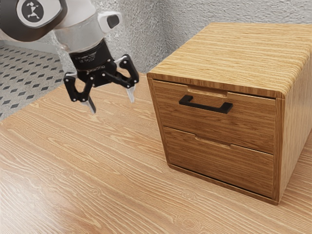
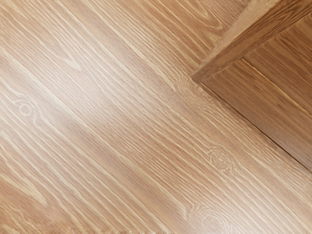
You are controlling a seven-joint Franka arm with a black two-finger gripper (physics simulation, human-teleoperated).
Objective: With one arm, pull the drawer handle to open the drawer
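A wooden cabinet (image 1: 234, 63) with two drawers stands at the exterior view's right. The upper drawer (image 1: 214, 122) carries a black bar handle (image 1: 205, 104) and sits flush with the cabinet front, shut. The lower drawer (image 1: 219, 158) has no handle that I can see. My black gripper (image 1: 111, 101) hangs open above the wooden table, well to the left of the handle, fingers pointing down with nothing between them. In the wrist view, the cabinet's lower corner (image 2: 273, 83) shows beside the bare table surface (image 2: 122, 146).
The wooden table (image 1: 87, 170) stretches wide in front of the cabinet. A grey textured wall (image 1: 146, 29) rises behind, and a patterned tiled floor (image 1: 24, 73) lies beyond the table's far left edge.
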